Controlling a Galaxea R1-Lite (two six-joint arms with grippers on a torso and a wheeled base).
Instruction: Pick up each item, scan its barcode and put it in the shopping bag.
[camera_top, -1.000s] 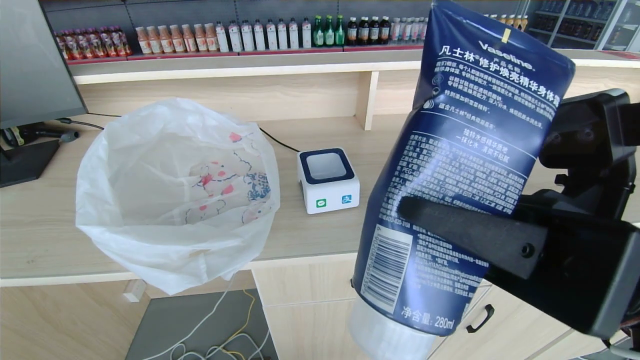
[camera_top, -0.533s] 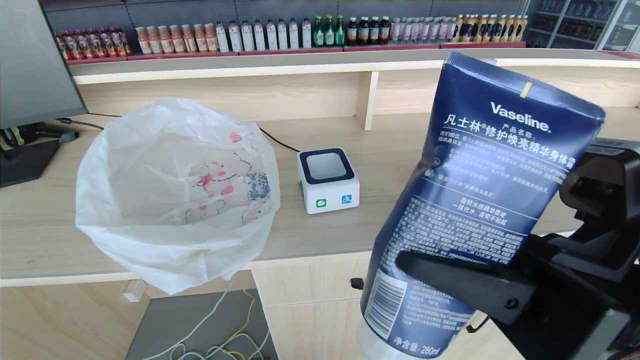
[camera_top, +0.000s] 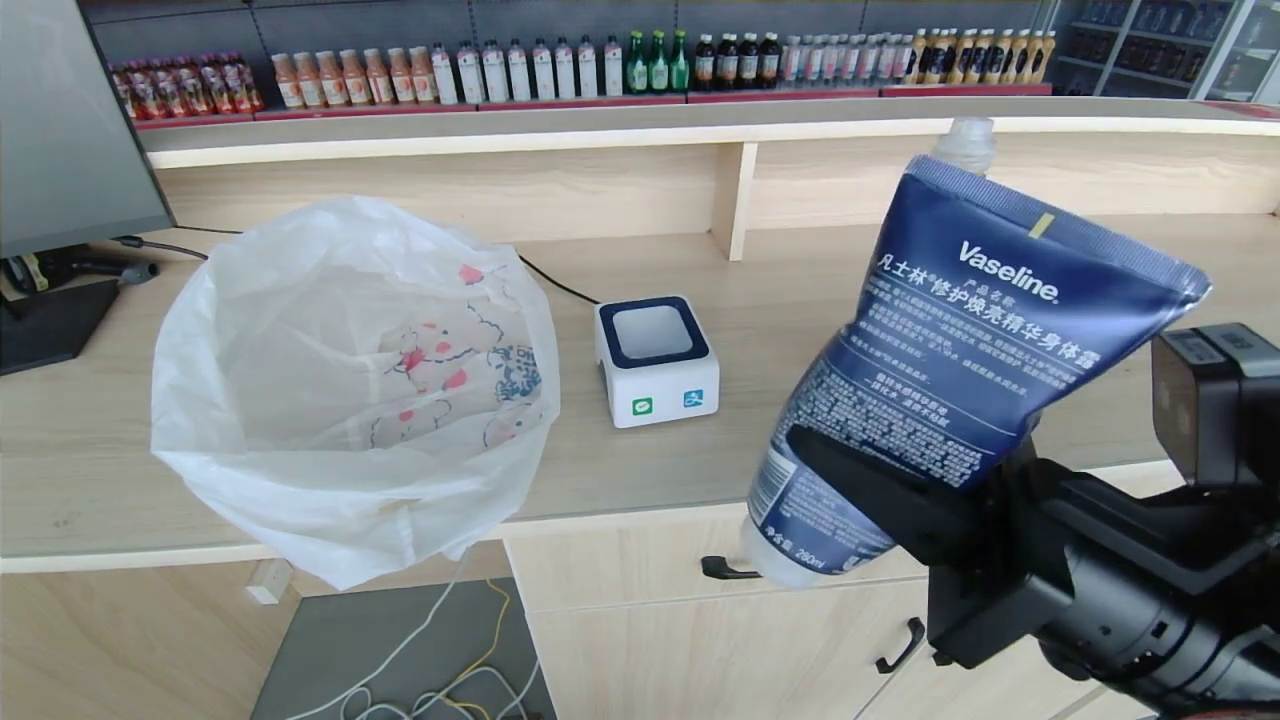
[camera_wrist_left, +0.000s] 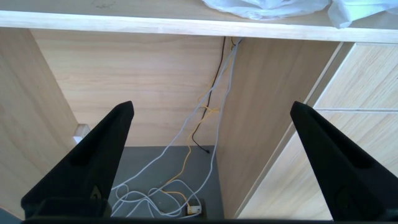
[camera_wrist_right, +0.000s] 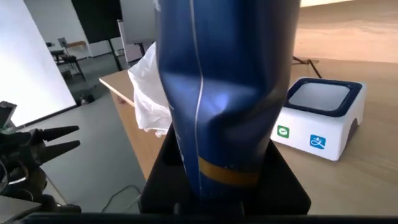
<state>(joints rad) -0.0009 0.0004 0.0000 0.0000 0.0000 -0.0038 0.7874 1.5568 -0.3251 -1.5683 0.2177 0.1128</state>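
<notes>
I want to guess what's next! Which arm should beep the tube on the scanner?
Right. Its claw holds the tube up in the air, close to the scanner. The left claw is open and empty, low in front of the counter, facing the cables.

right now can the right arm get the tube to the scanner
Probably yes. The right gripper is shut on the blue tube, and nothing stands between it and the scanner on the counter; the shopping bag sits beyond.
</notes>
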